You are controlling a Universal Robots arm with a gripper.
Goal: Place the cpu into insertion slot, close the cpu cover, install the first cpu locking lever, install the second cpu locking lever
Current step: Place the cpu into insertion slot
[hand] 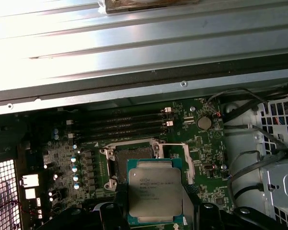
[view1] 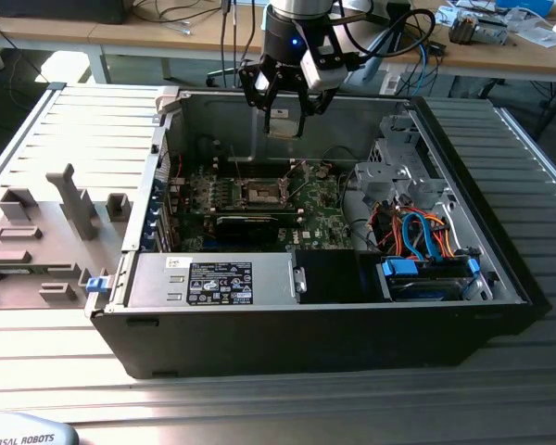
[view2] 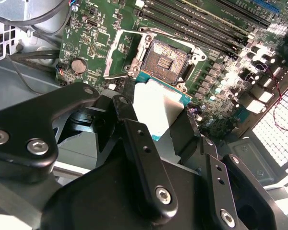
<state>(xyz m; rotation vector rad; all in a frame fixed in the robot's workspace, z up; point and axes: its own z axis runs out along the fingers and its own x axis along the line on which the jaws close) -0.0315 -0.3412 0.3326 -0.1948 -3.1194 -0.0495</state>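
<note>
Exterior view: gripper (view1: 285, 130) over motherboard (view1: 324, 209) inside case (view1: 306, 338), fingers clasping cpu (view1: 284, 119). Second wrist view: slot (view2: 169, 60) uncovered below cpu, cover (view2: 121, 53) raised.

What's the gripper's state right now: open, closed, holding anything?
The gripper: fingers closed on the cpu, held above the insertion slot, not yet seated.

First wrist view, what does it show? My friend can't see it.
The gripper holds the cpu, a square chip with a grey metal top, above the open insertion slot on a green motherboard. The cpu cover is swung open beside the slot, and the grey case wall lies beyond.
</note>
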